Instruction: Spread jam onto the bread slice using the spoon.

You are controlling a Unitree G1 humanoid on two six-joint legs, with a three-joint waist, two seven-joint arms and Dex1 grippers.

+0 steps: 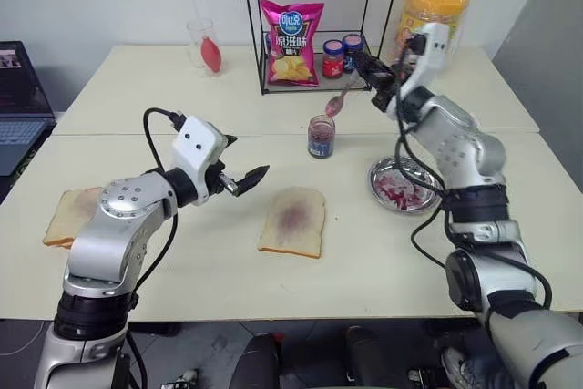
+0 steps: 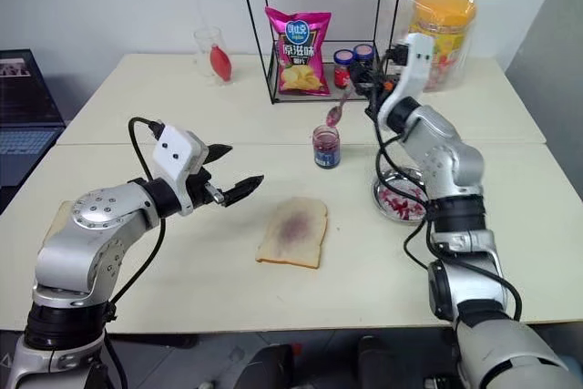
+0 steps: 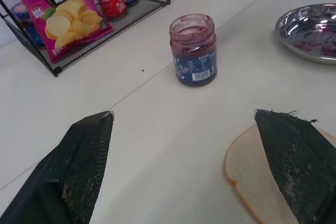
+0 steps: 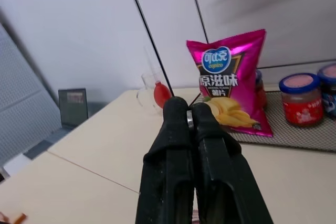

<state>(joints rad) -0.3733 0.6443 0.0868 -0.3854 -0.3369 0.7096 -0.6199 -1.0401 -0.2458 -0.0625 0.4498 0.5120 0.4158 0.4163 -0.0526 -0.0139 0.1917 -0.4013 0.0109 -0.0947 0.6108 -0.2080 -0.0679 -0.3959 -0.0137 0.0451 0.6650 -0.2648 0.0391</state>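
Table's pretty cluttered: wire rack (image 1: pixel 273 88) at the back with a pink chip bag (image 1: pixel 291 43) and two lidded jars (image 1: pixel 333 58), steel dish (image 1: pixel 404 185) on the right. Bread slice (image 1: pixel 292 221) lies mid-table. Jam (image 1: pixel 321 137) jar is just behind it. Right gripper (image 1: pixel 367 70) is clamped on the spoon (image 1: pixel 339 100) above the jar. Left gripper (image 1: pixel 244 164) hangs wide open, empty, beside the bread.

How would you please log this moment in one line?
right gripper: shut on slim silver spoon, above open glass jam jar | left gripper: open | stained white bread slice: untouched
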